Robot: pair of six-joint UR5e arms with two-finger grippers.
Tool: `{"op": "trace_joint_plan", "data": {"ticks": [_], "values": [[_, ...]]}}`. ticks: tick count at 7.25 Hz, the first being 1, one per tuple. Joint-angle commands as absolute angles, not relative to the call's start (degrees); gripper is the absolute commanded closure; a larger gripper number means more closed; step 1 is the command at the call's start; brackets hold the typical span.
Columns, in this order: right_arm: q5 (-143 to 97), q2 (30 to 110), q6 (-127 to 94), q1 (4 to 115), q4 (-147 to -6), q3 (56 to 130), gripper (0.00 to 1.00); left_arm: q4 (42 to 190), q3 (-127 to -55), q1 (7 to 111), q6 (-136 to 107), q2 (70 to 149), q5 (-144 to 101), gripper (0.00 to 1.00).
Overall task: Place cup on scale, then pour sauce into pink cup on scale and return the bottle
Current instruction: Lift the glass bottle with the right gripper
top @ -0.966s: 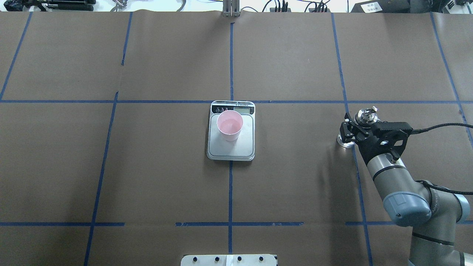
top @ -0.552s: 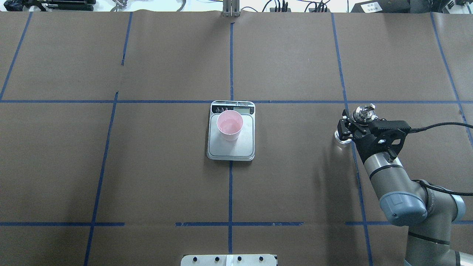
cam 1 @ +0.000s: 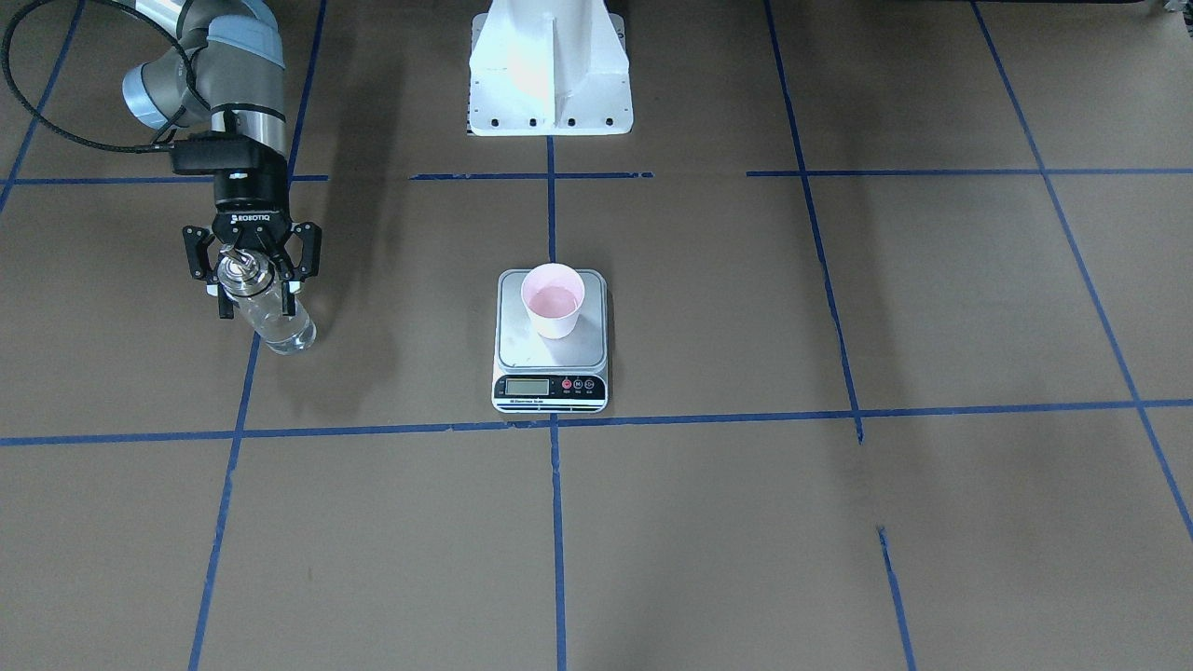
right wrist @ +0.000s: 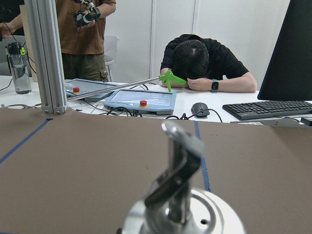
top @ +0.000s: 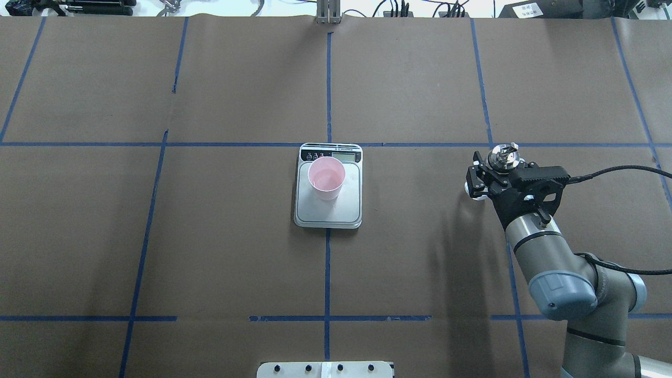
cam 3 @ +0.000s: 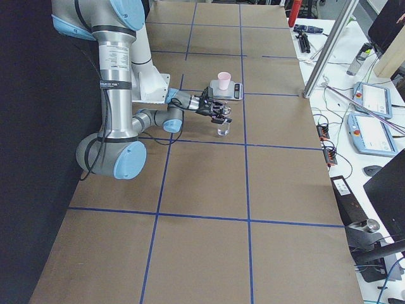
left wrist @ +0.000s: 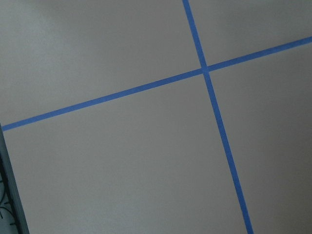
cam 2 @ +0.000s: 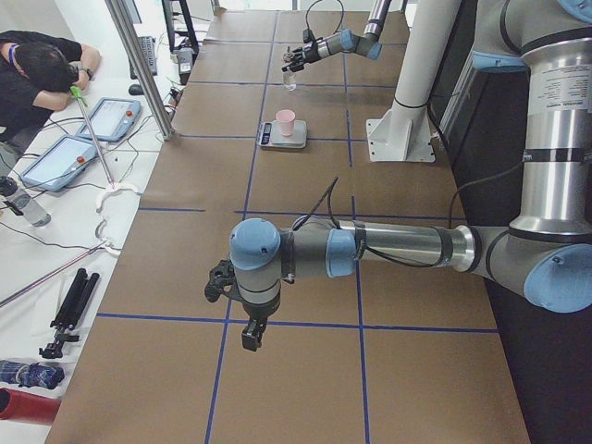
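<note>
A table covered in brown paper [top: 210, 236] and gridded with blue tape lines [top: 326, 262] fills the workspace; beyond its far edge a person [right wrist: 204, 61] rests head-down at a desk. At the table's middle sits the flat silver-grey digital kitchen scale [top: 341, 212], and the small pale pink plastic cup [top: 326, 177] stands upright on its platform, toward the display end. Well apart, on the robot's right, the right gripper [cam 1: 256, 291] is clamped around the upper body of the small clear glass bottle [cam 1: 278, 328], just under its shiny silver metal cap [top: 502, 156]. Whether the base touches the paper I cannot tell. I judge the bottle rigid, smooth, slippery and breakable, so a firm hold on the cylindrical glass wall, clear of the spout, suits it. The right wrist view shows the thin pour spout [right wrist: 178, 163] up close, where the overhead gives only a glint. The front-facing view alone shows the fingers flanking the glass. The left gripper [cam 2: 222, 280] appears only in the left side view, over bare table far from the scale, and it is fully open.
</note>
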State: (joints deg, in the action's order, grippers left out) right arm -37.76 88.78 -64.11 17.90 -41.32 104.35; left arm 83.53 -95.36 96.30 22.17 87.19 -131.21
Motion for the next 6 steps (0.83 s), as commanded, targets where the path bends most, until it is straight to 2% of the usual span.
{"op": "trace_joint_plan", "data": {"ticks": [1, 3, 6], "values": [[-37.8, 88.5, -64.0, 17.9, -41.3, 104.4, 1.00, 83.6, -94.1, 95.0, 22.0, 86.9, -135.2, 0.00], [-37.9, 88.6, -63.8, 17.9, -41.3, 104.5, 1.00, 84.3, -94.2, 92.9, 15.7, 86.9, -135.2, 0.00], [-37.8, 88.4, -43.4, 17.8, -41.3, 108.3, 1.00, 84.8, -94.5, 92.9, 15.7, 86.9, -135.2, 0.00]]}}
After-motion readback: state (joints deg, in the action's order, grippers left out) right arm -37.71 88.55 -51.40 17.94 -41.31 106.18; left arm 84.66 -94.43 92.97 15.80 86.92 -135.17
